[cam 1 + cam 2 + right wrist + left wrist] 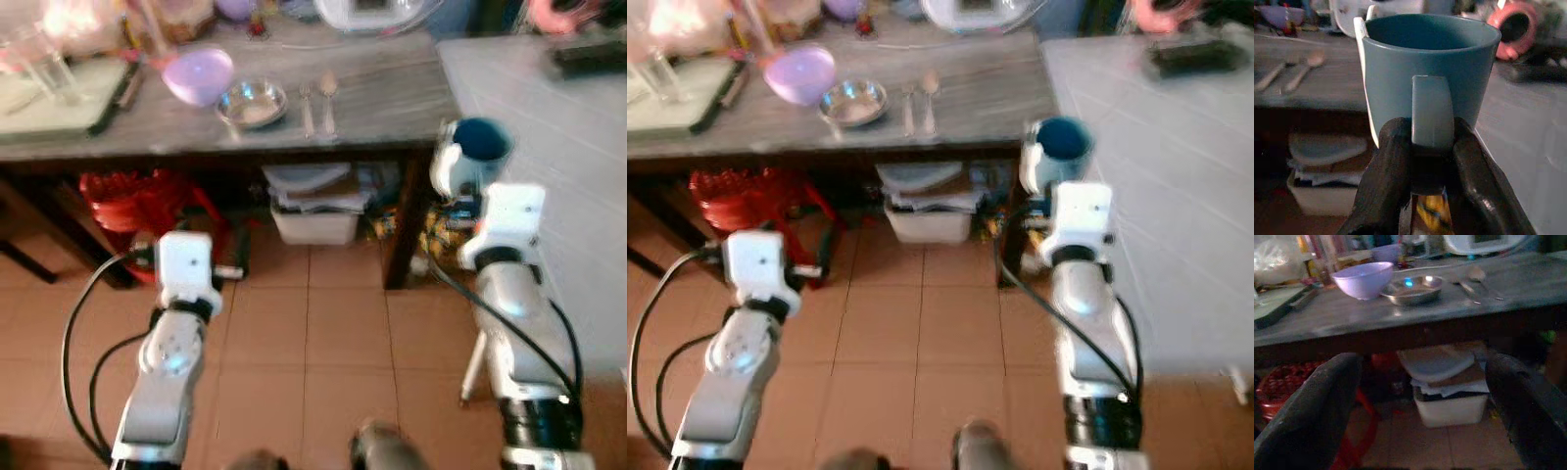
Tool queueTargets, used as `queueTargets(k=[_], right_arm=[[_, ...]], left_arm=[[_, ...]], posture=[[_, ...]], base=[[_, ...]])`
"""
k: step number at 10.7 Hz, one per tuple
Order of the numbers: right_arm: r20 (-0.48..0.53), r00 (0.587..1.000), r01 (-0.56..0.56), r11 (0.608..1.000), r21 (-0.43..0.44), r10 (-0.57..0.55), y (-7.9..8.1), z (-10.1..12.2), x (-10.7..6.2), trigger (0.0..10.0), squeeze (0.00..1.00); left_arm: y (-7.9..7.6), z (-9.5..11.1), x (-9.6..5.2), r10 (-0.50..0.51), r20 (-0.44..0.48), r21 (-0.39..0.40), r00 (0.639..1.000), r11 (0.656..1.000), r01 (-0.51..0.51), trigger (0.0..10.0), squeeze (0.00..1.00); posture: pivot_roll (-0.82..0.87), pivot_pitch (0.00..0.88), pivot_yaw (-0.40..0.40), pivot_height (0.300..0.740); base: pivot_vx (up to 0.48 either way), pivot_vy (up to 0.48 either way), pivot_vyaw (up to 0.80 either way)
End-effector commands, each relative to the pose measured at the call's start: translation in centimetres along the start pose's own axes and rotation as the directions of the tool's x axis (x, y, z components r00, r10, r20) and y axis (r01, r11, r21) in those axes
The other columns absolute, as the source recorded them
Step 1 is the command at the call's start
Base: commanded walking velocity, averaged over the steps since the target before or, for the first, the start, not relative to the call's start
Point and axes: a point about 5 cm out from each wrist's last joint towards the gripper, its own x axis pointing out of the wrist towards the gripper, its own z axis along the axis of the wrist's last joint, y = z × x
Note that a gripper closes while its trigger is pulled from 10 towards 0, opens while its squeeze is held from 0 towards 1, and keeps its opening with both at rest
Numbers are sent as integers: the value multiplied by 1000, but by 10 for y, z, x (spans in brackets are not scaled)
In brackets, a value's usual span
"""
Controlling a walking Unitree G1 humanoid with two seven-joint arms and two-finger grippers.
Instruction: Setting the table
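The blue mug [1430, 73] hangs upright off the grey table's [392, 108] front corner, its handle pinched between the right gripper's [1431, 161] fingers; the left gripper [1422, 396] hovers lower, fingers spread wide, facing a purple bowl [198, 74], steel dish [253, 102] and cutlery [318, 103].

Teal mug [1430, 73] is up in the air, upright, mouth open to the ceiling, clamped by its handle just off the table's [392, 108] front right corner. On the table, the lilac bowl [197, 74] sits upright with the steel bowl [253, 102] right beside it near the front edge. A fork [306, 106] and spoon [328, 98] lie side by side to the steel bowl's right.
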Motion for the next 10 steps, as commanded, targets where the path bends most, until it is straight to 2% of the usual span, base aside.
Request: queueTargets(k=[1,8,10], right_arm=[[59,997,-43,999,19,42,11,13,2,10000,0],[96,991,-97,995,26,94,19,20,5,10000,0],[119,988,-105,994,22,102,20,24,8,10000,0]], left_arm=[[6,2,-2,13,7,19,1000,1000,-13,10000,0],[5,2,-2,25,6,-7,1000,1000,-25,10000,0],[9,3,-2,51,10,0,999,999,-51,10000,0]], posture=[[2,128,72,740],[6,131,69,740],[11,131,68,740]], base=[[480,0,0],[478,0,0],[0,0,0]])
